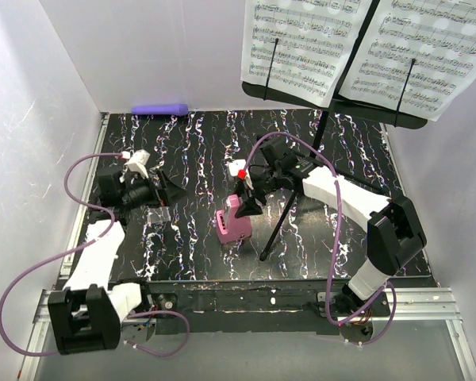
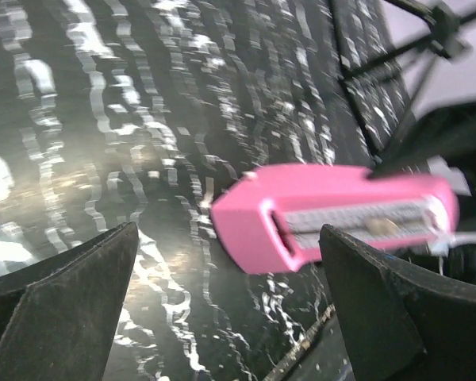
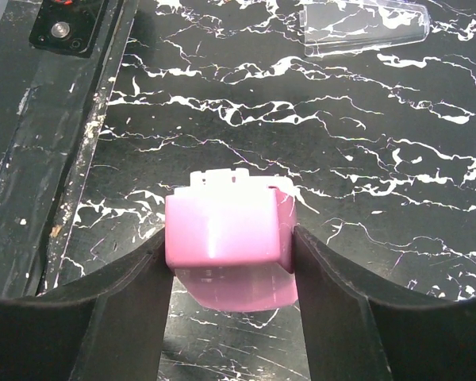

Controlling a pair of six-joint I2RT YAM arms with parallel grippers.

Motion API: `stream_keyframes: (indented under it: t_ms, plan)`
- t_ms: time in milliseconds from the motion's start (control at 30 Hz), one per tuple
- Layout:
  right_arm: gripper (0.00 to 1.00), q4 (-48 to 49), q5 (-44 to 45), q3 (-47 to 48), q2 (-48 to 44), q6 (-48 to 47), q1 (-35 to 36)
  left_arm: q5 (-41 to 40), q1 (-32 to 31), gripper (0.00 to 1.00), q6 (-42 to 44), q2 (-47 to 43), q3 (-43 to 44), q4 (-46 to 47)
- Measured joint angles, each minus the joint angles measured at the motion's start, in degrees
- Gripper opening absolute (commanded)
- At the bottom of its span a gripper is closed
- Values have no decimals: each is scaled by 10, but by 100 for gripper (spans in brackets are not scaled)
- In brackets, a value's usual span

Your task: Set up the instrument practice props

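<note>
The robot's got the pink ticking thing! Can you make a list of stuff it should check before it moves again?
1. Right end effector shut on the pink metronome, a finger on each side: ok.
2. Left end effector open and holding nothing: ok.
3. Clear plastic cover lying apart from the metronome: ok.
4. Music stand standing upright: ok.
5. Both sheet-music pages on the stand's desk: ok.
6. Metronome sitting flat on the table: cannot tell.

The left end effector [image 1: 173, 190] gapes wide — the right end effector [image 1: 244, 205], angled downward, is clamped tight.
</note>
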Motion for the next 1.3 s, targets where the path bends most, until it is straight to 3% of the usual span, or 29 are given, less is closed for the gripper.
stream_keyframes:
  t_ms: [267, 533, 667, 967, 1300]
  plan:
    - [54, -18, -16, 0, 0, -2, -14, 3, -167, 91, 56, -107, -22, -26]
    - [62, -56, -44, 1, 0, -57, -26, -54, -279, 90, 49, -111, -49, -10]
    - [63, -68, -52, 4, 2, -73, -26, -94, -325, 69, 48, -103, -49, 12]
    - [62, -73, -54, 5, 2, -76, -27, -160, -348, 32, 53, -14, -40, 38]
    - [62, -71, -60, 5, 6, -74, -27, -195, -379, 17, 40, 16, 22, 38]
